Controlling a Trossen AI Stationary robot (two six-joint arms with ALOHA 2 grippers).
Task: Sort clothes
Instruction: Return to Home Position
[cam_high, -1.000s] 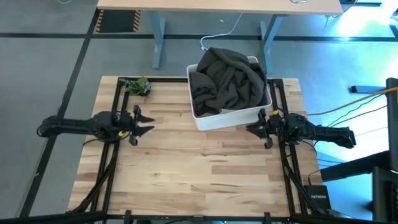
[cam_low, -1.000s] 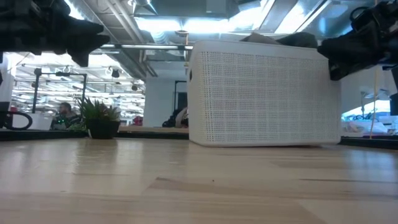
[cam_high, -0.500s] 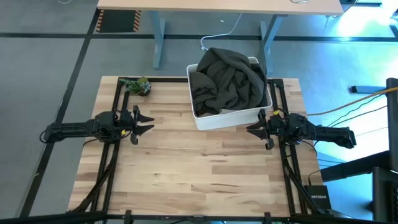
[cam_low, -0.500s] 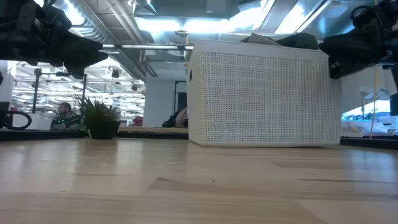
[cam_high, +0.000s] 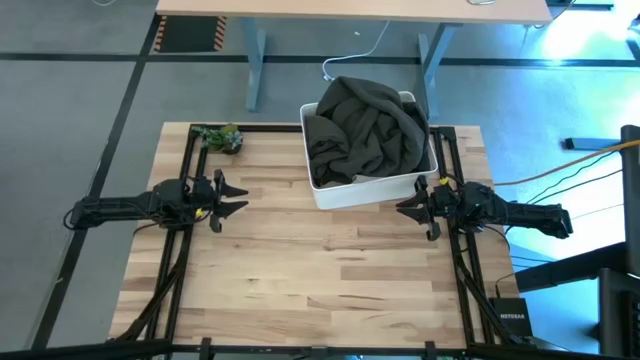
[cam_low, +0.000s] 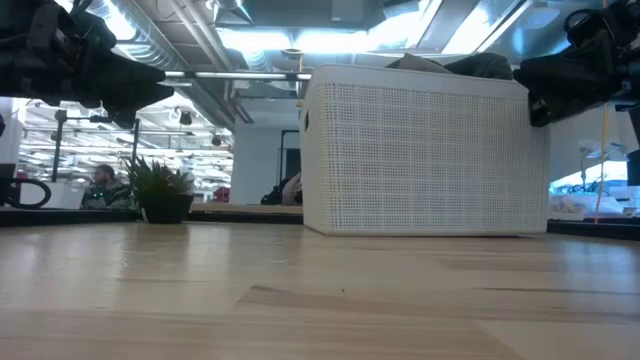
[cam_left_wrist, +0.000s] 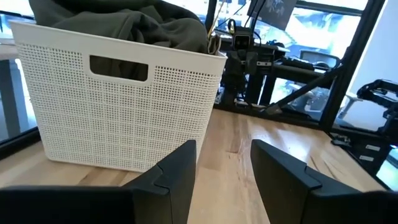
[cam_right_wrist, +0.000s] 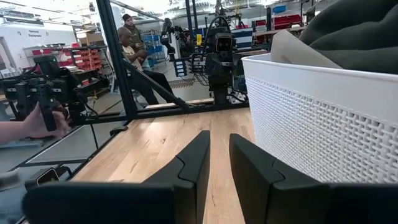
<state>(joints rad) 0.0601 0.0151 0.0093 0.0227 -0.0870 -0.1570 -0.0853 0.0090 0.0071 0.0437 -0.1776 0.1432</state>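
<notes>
1. Clothes: an olive-green garment (cam_high: 362, 128) fills the white bin (cam_high: 365, 190) and heaps above its rim. Any garments under it are hidden.
2. The bin stands on the table (cam_high: 300, 280) at the far edge, right of centre.
3. Right gripper (cam_high: 403, 207): just beside the bin's near right corner, fingers parted by a narrow gap, holding nothing.
4. Left gripper (cam_high: 238, 197): well apart from the bin at the table's left, fingers spread wider, holding nothing.
5. Risk (judgement): a sideways swing of the right arm could knock the bin, and the overfull heap could then slip over the rim.
</notes>
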